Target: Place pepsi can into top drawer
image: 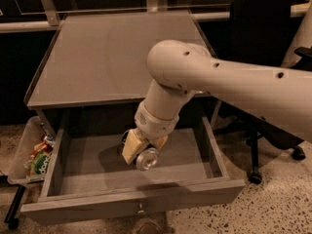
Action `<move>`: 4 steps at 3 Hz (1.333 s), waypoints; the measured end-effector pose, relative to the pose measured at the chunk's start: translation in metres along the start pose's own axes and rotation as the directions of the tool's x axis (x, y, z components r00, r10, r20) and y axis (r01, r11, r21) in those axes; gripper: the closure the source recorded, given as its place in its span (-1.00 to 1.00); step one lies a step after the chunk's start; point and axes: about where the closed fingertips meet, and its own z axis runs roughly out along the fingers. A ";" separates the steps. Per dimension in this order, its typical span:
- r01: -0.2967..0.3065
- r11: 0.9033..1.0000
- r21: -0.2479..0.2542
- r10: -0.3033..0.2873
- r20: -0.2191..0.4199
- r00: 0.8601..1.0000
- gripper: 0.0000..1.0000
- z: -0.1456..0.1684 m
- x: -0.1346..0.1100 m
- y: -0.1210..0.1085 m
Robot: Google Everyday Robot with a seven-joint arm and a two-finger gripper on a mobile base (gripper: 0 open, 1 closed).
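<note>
The top drawer [87,165] is pulled open below the grey cabinet top, with its small metal knob [141,209] on the front panel. My gripper [138,153] hangs from the big white arm inside the drawer, near its middle and low over the floor. It is shut on the pepsi can [146,159], of which only the round silver end shows, facing the camera. The can's dark blue body is hidden behind the pale fingers [131,149].
The grey cabinet top [117,52] lies behind the drawer. A clear plastic bin [23,152] of snack packets hangs at the drawer's left. A black office chair [261,38] stands at the right on the speckled floor.
</note>
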 end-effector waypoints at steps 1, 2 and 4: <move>-0.034 0.999 -0.031 0.033 -0.004 0.999 1.00 0.045 -0.004 -0.012; -0.048 0.998 -0.043 0.048 0.007 0.999 1.00 0.076 -0.022 -0.025; -0.055 0.997 -0.052 0.056 0.017 0.998 1.00 0.111 -0.039 -0.048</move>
